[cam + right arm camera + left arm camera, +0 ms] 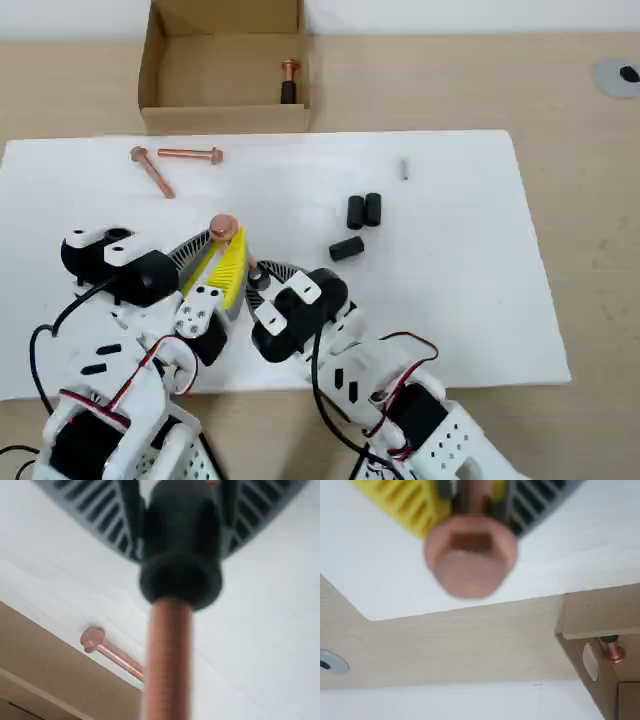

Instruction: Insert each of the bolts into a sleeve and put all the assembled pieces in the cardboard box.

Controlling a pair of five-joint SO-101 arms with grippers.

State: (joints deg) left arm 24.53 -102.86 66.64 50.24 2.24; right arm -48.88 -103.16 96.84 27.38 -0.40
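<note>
The head of the round copper bolt [470,562] sits right by the left wrist camera; the left gripper [472,497] squeezes it tight. In the right wrist view, the right gripper [182,510] hugs a short black sleeve [181,555] with the bolt's stem poking in. From above, the brown cardboard box [152,70] waits well apart. Best to push straight and slow.

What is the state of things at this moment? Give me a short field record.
left gripper: shut on bolt
right gripper: shut on sleeve, the bolt's shaft at its open end
loose bolts: two on white sheet
loose sleeves: three
cardboard box: one assembled piece inside
</note>
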